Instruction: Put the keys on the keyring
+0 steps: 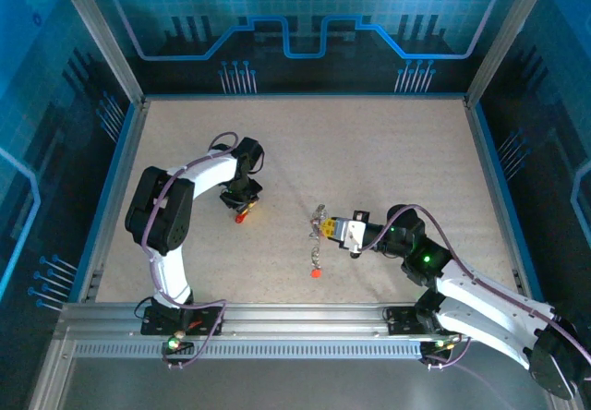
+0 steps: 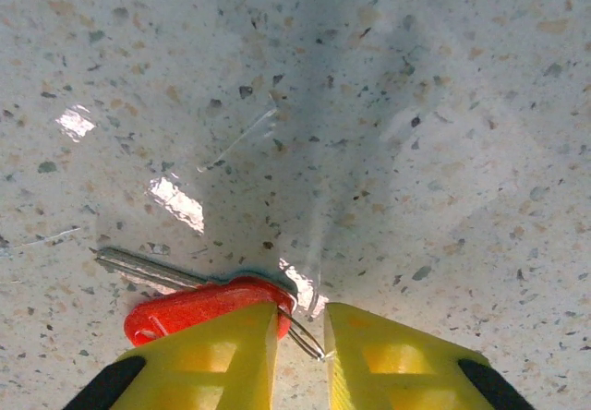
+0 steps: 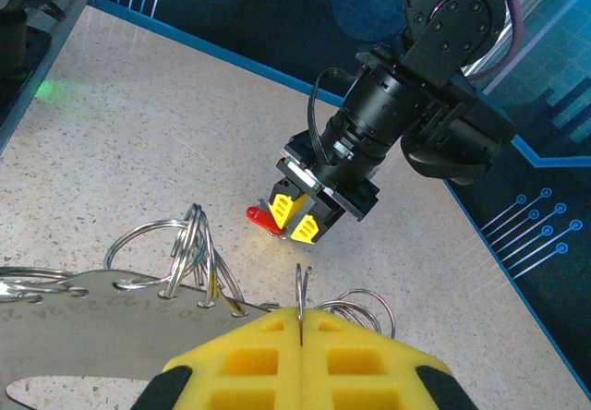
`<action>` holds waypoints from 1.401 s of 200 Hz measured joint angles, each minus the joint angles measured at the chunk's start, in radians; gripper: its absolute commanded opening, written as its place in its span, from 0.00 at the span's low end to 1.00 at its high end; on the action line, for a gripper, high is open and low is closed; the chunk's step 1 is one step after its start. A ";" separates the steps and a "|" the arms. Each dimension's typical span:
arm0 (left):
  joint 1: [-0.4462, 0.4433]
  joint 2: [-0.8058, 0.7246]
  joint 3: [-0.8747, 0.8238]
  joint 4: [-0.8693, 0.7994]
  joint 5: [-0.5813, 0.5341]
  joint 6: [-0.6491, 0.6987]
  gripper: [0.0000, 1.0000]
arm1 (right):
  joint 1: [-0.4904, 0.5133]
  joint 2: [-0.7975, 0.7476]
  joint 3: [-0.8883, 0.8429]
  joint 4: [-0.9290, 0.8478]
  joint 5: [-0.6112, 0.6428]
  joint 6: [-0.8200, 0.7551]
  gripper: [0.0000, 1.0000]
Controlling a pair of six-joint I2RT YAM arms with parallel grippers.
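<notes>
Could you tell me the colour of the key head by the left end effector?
The key head is red, clearest from the left wrist.

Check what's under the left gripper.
A red-headed key lies flat on the table, silvery blade sticking out sideways from the left gripper. A thin wire loop sits between the fingers. One finger covers part of the key's head.

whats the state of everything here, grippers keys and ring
left gripper: jaws narrowly apart at red key, grip unclear
right gripper: shut on keyring
keyring: clamped in right gripper
red key: flat on table by left gripper
second red key: hanging from keyring
</notes>
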State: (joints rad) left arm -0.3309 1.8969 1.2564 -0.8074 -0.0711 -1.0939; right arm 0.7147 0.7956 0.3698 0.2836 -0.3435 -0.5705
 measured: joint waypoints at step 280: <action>-0.009 -0.041 -0.048 0.040 0.053 0.011 0.18 | 0.000 0.006 -0.011 0.000 -0.001 -0.014 0.00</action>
State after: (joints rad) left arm -0.3397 1.8561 1.2079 -0.7677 -0.0181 -1.0832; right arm 0.7143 0.8021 0.3588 0.2836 -0.3443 -0.5850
